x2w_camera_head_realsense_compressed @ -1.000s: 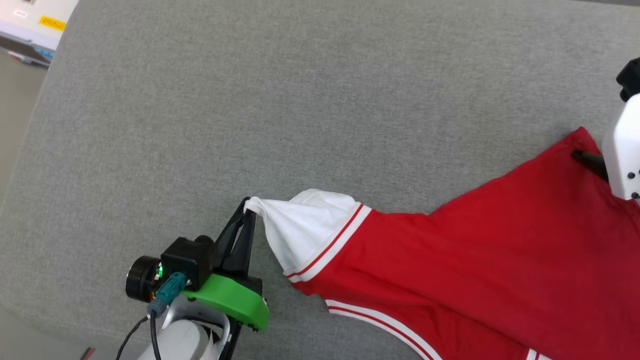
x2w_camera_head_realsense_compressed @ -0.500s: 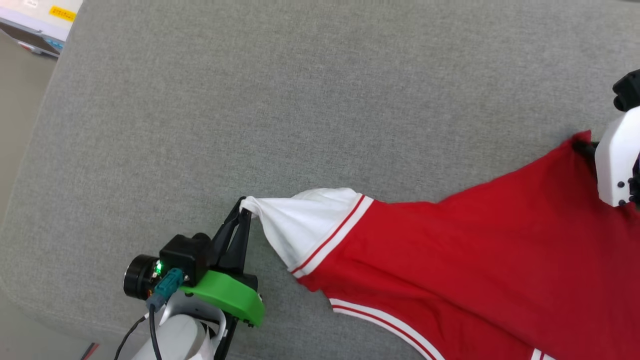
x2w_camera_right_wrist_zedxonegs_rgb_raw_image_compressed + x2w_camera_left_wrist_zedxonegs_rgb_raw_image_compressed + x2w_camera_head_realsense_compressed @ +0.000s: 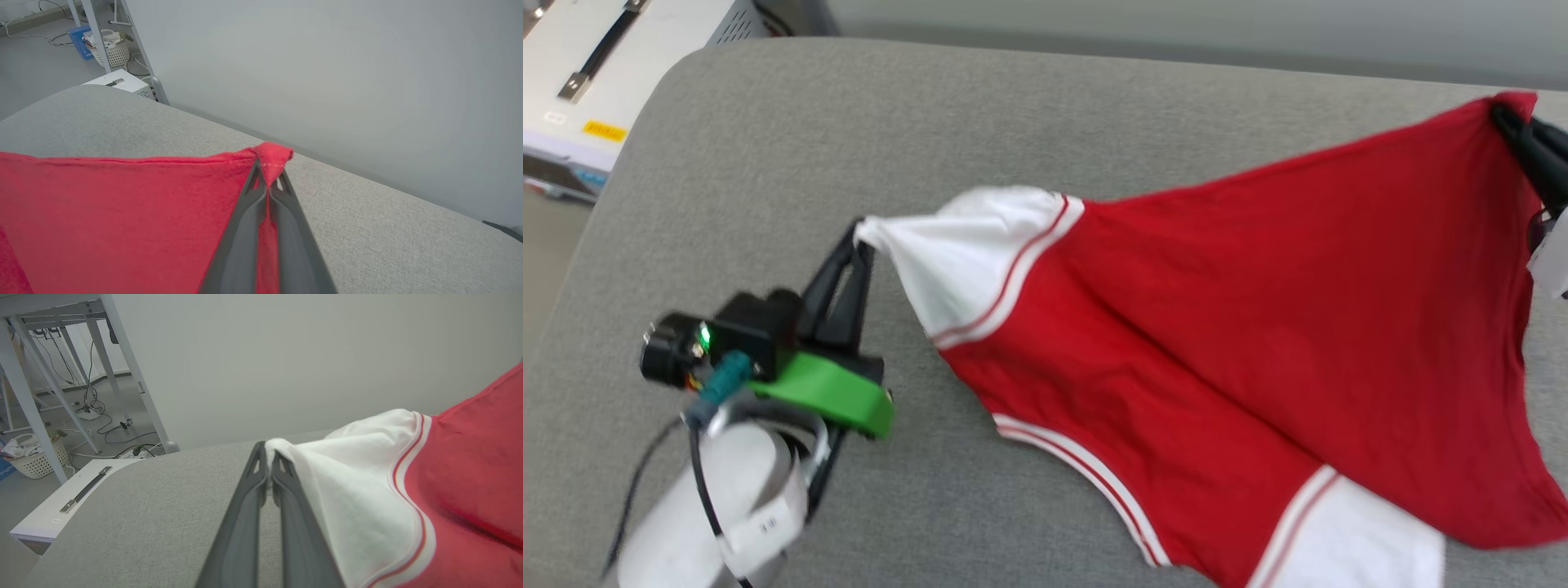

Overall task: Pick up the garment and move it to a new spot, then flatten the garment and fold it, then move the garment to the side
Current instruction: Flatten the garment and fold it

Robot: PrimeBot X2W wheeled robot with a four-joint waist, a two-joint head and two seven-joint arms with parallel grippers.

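The garment (image 3: 1258,302) is a red shirt with white sleeves and red-and-white striped trim, stretched between both grippers above the grey cushion (image 3: 931,122). My left gripper (image 3: 859,233) is shut on the tip of a white sleeve (image 3: 347,477), seen up close in the left wrist view at the left gripper (image 3: 267,451). My right gripper (image 3: 1507,118) is shut on a red corner of the hem; the right wrist view shows the right gripper (image 3: 267,169) pinching that corner (image 3: 273,155). A second white sleeve (image 3: 1356,547) hangs at the lower right. No print is visible.
The cushion's rounded left edge (image 3: 596,237) drops to the floor. A white box with a handle (image 3: 596,57) stands beside it at the far left. A pale wall (image 3: 327,61) runs behind the cushion. A table frame (image 3: 61,355) and a basket (image 3: 36,457) stand on the floor.
The right gripper has shut on the hem corner. Both grippers have lifted the shirt, which now hangs stretched between them. The head camera has tilted, showing the cushion's far edge.
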